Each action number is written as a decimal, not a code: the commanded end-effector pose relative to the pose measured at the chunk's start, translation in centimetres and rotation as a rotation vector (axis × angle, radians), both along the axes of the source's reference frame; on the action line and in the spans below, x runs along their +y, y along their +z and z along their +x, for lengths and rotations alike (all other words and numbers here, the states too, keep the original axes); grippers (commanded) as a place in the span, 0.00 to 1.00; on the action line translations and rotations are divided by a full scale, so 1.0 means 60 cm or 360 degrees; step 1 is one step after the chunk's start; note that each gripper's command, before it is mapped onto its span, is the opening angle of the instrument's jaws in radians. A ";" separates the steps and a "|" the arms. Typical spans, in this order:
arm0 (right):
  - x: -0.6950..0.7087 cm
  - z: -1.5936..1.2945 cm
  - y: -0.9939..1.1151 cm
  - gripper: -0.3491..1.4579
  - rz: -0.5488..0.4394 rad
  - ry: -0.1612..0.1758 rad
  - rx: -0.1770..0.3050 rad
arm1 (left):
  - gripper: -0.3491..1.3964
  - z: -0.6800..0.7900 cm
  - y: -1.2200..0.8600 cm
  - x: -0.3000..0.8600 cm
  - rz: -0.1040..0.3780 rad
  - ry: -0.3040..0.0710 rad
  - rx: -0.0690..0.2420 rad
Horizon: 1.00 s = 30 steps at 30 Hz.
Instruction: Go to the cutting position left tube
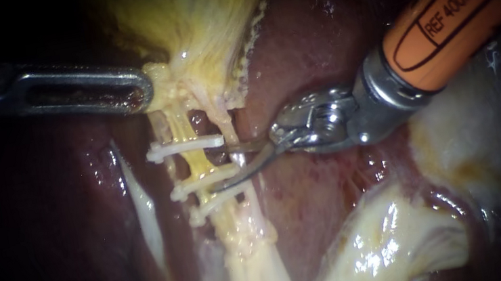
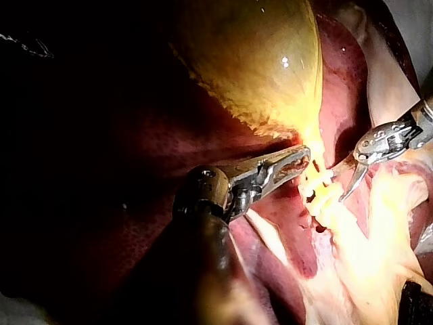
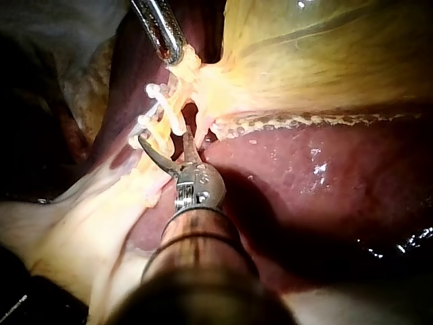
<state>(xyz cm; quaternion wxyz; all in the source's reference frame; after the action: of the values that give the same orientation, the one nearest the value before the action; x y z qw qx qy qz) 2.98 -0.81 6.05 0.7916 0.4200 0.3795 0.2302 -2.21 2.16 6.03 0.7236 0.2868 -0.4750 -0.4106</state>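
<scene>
Blades of right tool (image 1: 222, 165), curved metal, gape beside white clips (image 1: 186, 147).

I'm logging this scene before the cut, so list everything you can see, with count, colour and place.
Gallbladder: one, yellow, above the clips.
Liver: one, dark red, either side of the gallbladder.
Clipped tube: one, yellow, running down from the gallbladder.
Clips: three, white, across the tube.
Pale tissue: one mass, whitish, below the right instrument.
Left instrument: one, silver, jaws shut on the gallbladder's neck.
Right instrument: one, silver tip, orange shaft, blades open at the clipped tube.
</scene>
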 end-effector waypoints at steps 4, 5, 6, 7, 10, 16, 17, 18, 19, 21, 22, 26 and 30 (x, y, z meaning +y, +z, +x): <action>0.0001 0.0019 -0.0001 0.85 0.0064 0.0010 0.0144 | 0.00 -0.0002 0.0001 0.0000 0.0000 -0.0001 0.0001; 0.0002 0.0023 -0.0001 0.85 0.0077 0.0010 0.0185 | 0.00 -0.0002 0.0001 0.0000 0.0000 -0.0001 0.0001; 0.0002 0.0028 -0.0002 0.85 0.0087 0.0003 0.0219 | 0.00 -0.0002 0.0001 0.0000 0.0000 -0.0001 0.0001; 0.0002 0.0032 -0.0003 0.85 0.0096 -0.0002 0.0252 | 0.00 -0.0003 0.0001 0.0000 0.0000 -0.0001 0.0001; 0.0002 0.0050 -0.0005 0.84 0.0134 -0.0005 0.0340 | 0.00 -0.0003 0.0001 0.0001 0.0000 -0.0001 0.0001; -0.0001 0.0089 -0.0010 0.84 0.0149 0.0067 0.0457 | 0.00 -0.0003 0.0001 0.0001 0.0000 -0.0002 0.0001; -0.0003 0.0097 -0.0012 0.84 0.0151 0.0083 0.0470 | 0.00 -0.0004 0.0001 0.0001 0.0000 -0.0002 0.0001; -0.0004 0.0103 -0.0012 0.84 0.0148 0.0101 0.0472 | 0.00 -0.0005 0.0002 0.0001 0.0000 -0.0002 0.0001; -0.0005 0.0109 -0.0013 0.84 0.0146 0.0115 0.0476 | 0.00 -0.0005 0.0002 0.0001 0.0000 -0.0002 0.0002; -0.0010 0.0122 -0.0012 0.85 0.0145 0.0139 0.0489 | 0.00 -0.0006 0.0002 0.0001 0.0000 -0.0002 0.0002; -0.0014 0.0126 -0.0010 0.86 0.0144 0.0148 0.0494 | 0.00 -0.0006 0.0002 0.0001 0.0000 -0.0003 0.0002; -0.0029 0.0143 0.0001 0.88 0.0143 0.0169 0.0526 | 0.00 -0.0006 0.0002 0.0001 0.0000 -0.0002 0.0002; -0.0034 0.0148 0.0000 0.89 0.0144 0.0185 0.0538 | 0.00 -0.0006 0.0002 0.0001 0.0000 -0.0003 0.0002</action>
<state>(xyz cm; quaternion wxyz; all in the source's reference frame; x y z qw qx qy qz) 3.87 -1.01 6.05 0.6805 0.4651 0.5220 0.2193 -2.24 2.17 6.04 0.7236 0.2861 -0.4748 -0.4113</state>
